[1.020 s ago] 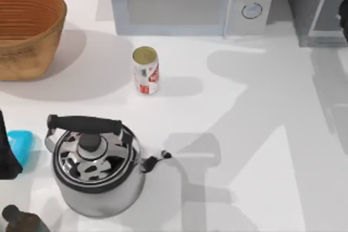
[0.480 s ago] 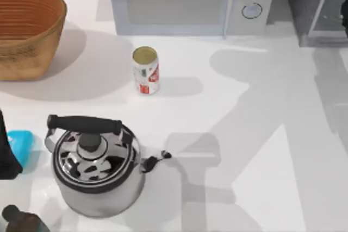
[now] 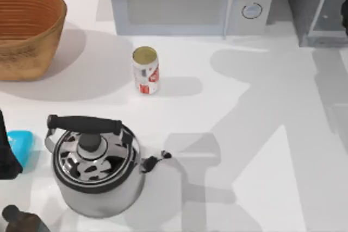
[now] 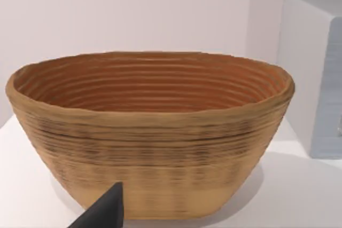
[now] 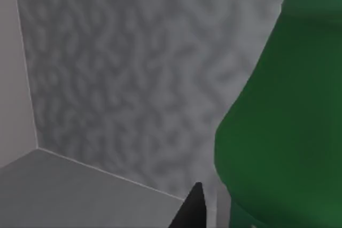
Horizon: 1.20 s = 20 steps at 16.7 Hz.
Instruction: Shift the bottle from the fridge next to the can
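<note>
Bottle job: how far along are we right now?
Early stage. The fridge door stands open, and the right wrist view looks inside at the bottle close against the textured wall, so the right arm is reaching for it; a grip isn't visible. Left to do: lift it out and set it beside the can. The left arm is parked near the basket.

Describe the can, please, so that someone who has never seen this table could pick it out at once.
Start at the light grey microwave along the table's far edge. Just in front of its left part, the can stands upright and alone on the white table. It is small and white with red markings and a dull gold top, much smaller than the shiny kettle nearer the front and the woven basket at the left.
</note>
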Available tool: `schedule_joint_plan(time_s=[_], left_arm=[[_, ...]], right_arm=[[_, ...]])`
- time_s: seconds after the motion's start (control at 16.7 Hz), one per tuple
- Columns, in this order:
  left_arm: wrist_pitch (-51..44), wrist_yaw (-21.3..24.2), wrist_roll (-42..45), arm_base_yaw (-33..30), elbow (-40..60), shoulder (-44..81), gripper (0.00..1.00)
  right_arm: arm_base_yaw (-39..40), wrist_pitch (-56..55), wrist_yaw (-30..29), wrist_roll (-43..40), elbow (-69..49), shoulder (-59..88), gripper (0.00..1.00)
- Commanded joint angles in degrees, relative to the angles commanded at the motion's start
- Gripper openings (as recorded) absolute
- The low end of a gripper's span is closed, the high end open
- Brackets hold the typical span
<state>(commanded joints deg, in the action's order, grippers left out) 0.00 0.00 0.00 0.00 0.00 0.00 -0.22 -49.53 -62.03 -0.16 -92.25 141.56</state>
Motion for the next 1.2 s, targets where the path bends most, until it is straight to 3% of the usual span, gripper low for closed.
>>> schedule_joint_plan(time_s=[0.12,0.66,1.2], left_arm=[[0.0,0.0,0.0,0.0,0.0,0.0,1.0],[0.0,0.0,0.0,0.0,0.0,0.0,1.0],[0.0,0.0,0.0,0.0,0.0,0.0,1.0]], right_arm=[[0.0,0.0,0.0,0.0,0.0,0.0,0.0],[0.2,0.2,0.0,0.1,0.0,-0.3,0.0],[0.2,8.0,0.1,0.2,-1.9,-6.1,0.0]])
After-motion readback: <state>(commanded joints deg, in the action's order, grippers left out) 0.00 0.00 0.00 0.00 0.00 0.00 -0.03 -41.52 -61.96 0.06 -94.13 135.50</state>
